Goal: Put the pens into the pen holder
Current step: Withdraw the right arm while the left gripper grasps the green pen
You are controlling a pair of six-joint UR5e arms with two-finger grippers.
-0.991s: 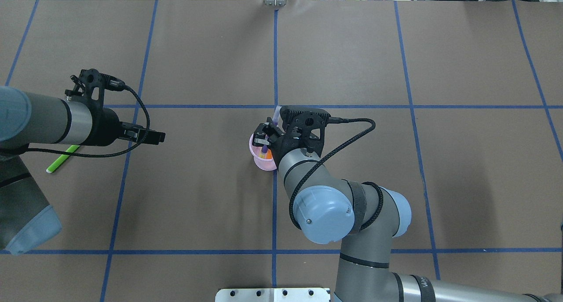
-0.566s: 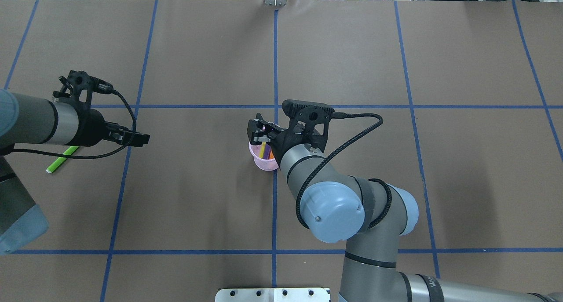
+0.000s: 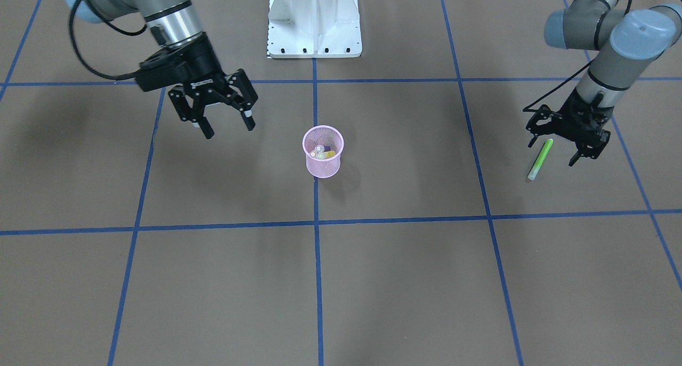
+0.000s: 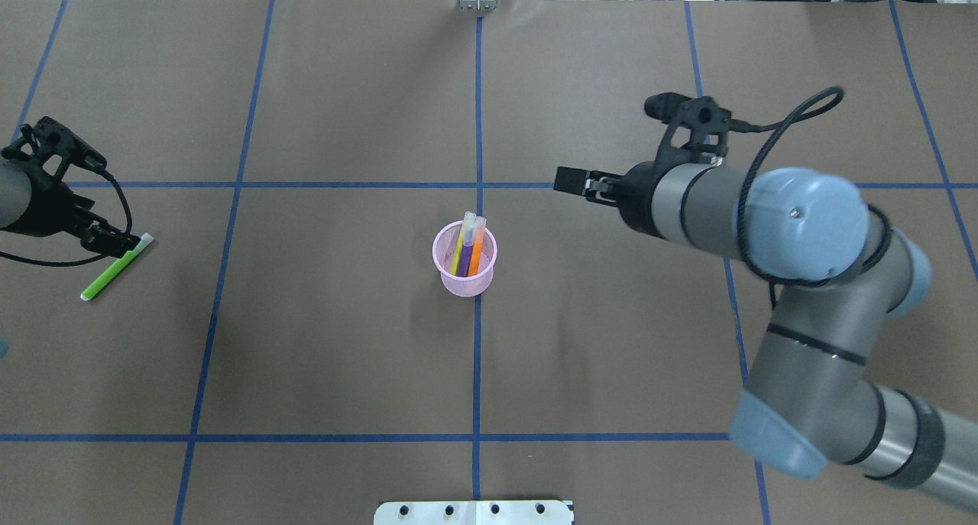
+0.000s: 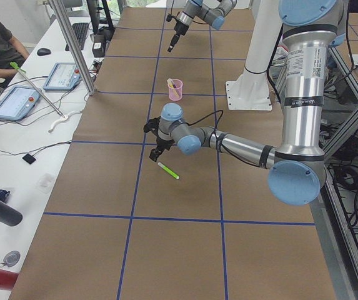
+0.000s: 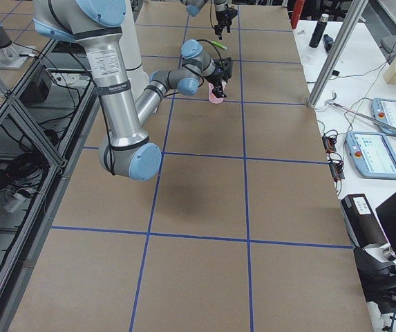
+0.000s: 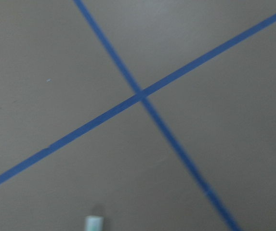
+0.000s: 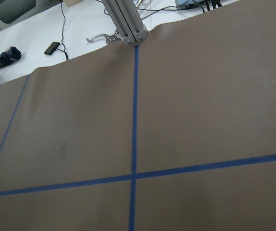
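We see the pink pen holder [image 4: 463, 283] upright on the table [image 4: 336, 341], between the two hands and well apart from both, the purple pen [image 4: 465, 260] and orange pen [image 4: 475, 259] standing inside it. The green pen [image 4: 105, 280] lies flat on the table just beneath the left hand [image 3: 553, 152], whose fingers are spread above it and hold nothing. Farther back, the right hand [image 3: 229, 130] hangs over the table, its fingers wide apart and empty.
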